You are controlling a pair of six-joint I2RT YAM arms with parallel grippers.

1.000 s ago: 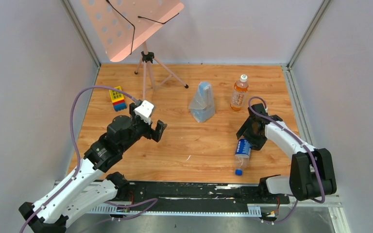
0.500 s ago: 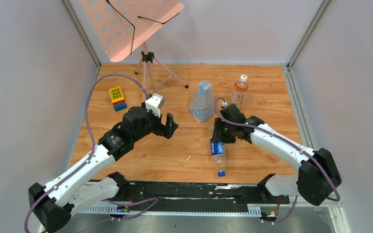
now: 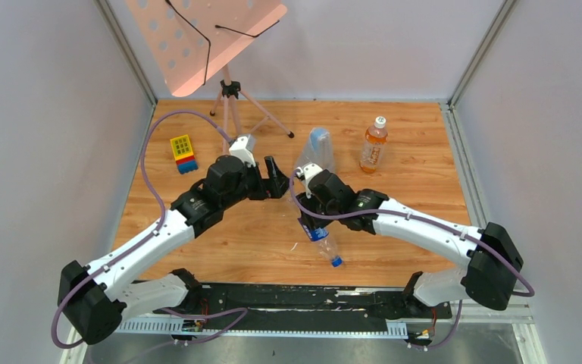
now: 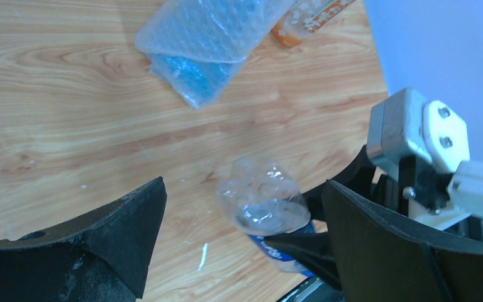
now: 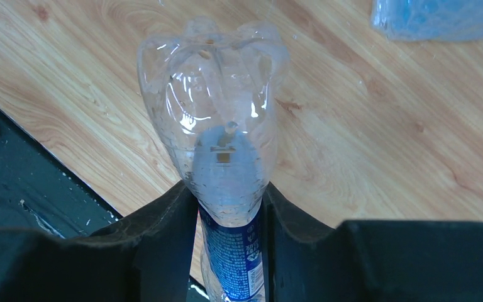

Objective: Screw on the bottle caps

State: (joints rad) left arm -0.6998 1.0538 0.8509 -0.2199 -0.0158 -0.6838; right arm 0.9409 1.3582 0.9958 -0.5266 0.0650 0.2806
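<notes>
The left claw (image 3: 276,178), spread wide, faces the Pepsi bottle (image 3: 322,241) gripped in the right claw (image 3: 309,218). The plastic bag (image 3: 316,148) crowds just beyond them. Bare surface (image 3: 417,182) lies open around the orange bottle (image 3: 373,145), far right.

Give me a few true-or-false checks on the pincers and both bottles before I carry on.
1. The right pincer is shut on the Pepsi bottle. True.
2. The left pincer grips the orange bottle. False: it is open and empty; that bottle stands alone toward the far edge.
3. The orange bottle stands upright with a white cap on top. True.
4. The Pepsi bottle's neck is bare. False: a blue cap sits on its lower end.
</notes>
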